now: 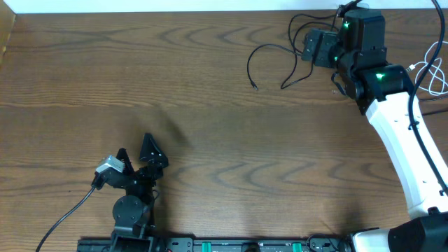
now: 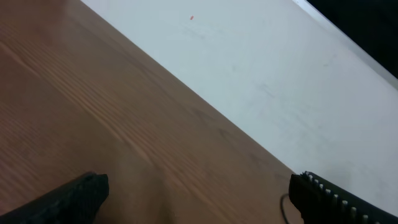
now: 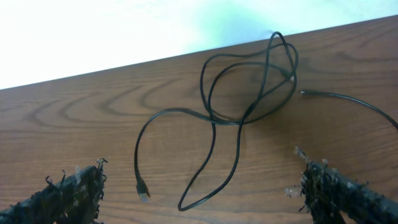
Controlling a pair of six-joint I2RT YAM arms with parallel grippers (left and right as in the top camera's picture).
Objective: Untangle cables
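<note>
My right tool (image 1: 316, 47) is at the one o'clock corner of the brown wood-grain table (image 1: 210, 105), fingers spread wide and gripping nothing. It faces the tangled thin black cables (image 3: 239, 112), whose loops cross one another close to the far edge. One small plug end (image 3: 143, 190) trails toward six o'clock. A thin white cord (image 1: 435, 70) lies at two o'clock, beyond the arm. My left tool (image 1: 136, 155) rests at seven o'clock, likewise spread and empty.
</note>
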